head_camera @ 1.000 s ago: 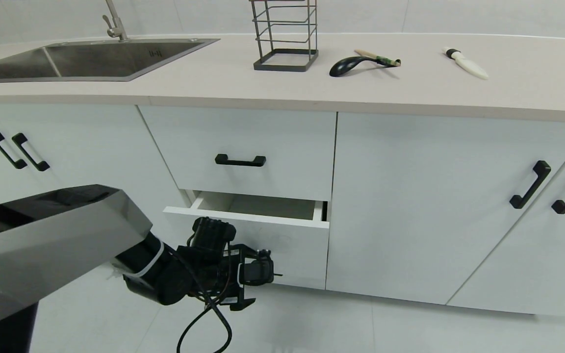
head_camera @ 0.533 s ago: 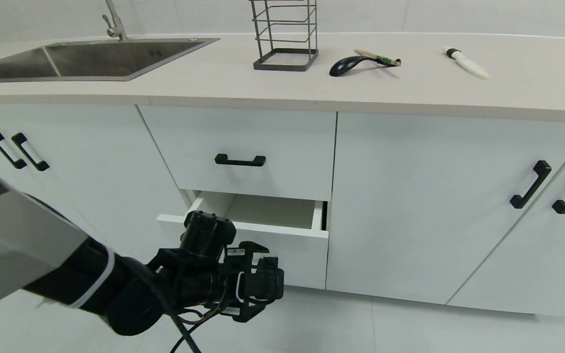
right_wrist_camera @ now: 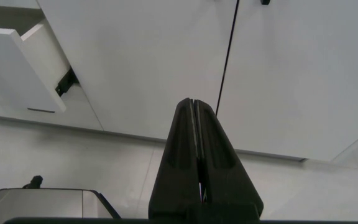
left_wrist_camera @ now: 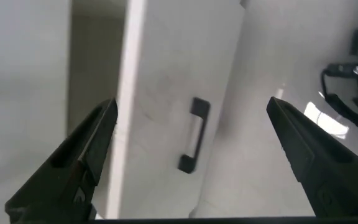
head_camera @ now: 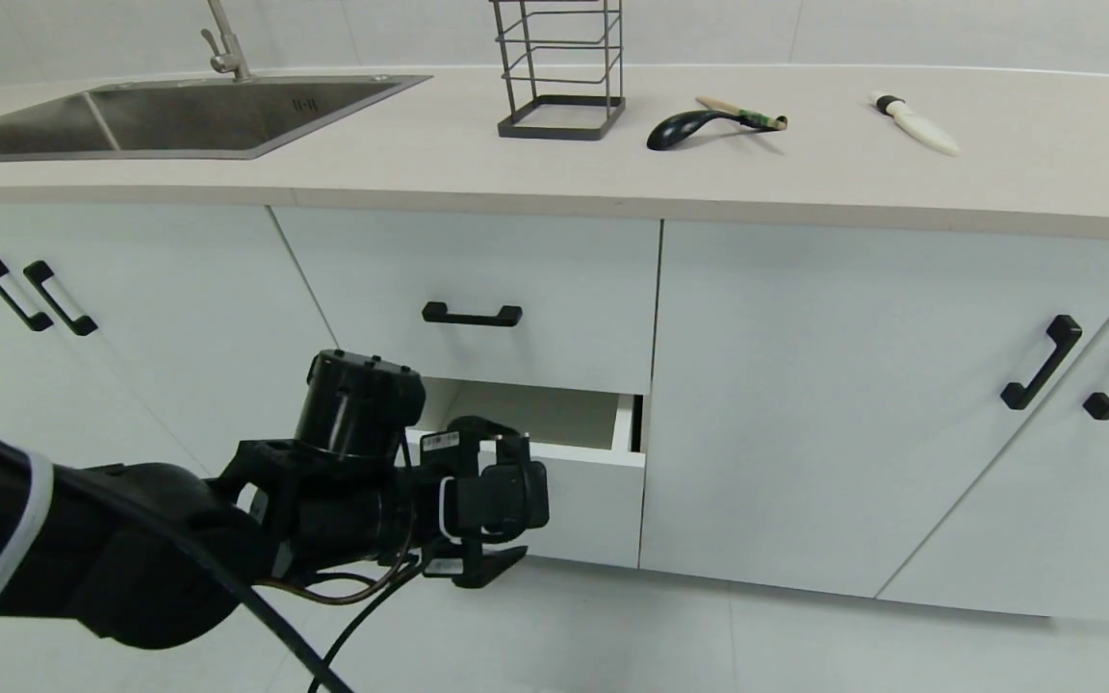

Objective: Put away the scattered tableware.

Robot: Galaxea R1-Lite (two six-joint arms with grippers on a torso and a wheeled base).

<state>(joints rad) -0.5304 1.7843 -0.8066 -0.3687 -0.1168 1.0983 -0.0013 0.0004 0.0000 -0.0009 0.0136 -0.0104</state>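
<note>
A black spoon [head_camera: 684,127], a wooden-handled utensil [head_camera: 742,113] and a white knife [head_camera: 915,123] lie on the countertop [head_camera: 805,173]. Below it, the lower drawer [head_camera: 583,510] stands partly pulled out. My left gripper [head_camera: 506,496] hangs just in front of the drawer front. In the left wrist view this gripper [left_wrist_camera: 191,109] is open, and the drawer's black handle [left_wrist_camera: 194,142] shows between its fingers, a little way off and untouched. My right gripper [right_wrist_camera: 194,124] is shut on nothing and faces the cabinet doors low down, with the drawer [right_wrist_camera: 17,68] off to one side.
A black wire rack [head_camera: 561,72] stands on the counter left of the spoon. A steel sink [head_camera: 169,111] with a tap is at the far left. The upper drawer [head_camera: 473,313] is closed, and cabinet doors with black handles [head_camera: 1041,361] flank the drawers. Below is light floor.
The lower drawer slid out a little further. My left arm swung upward, and its gripper now sits higher in front of the drawer front.
</note>
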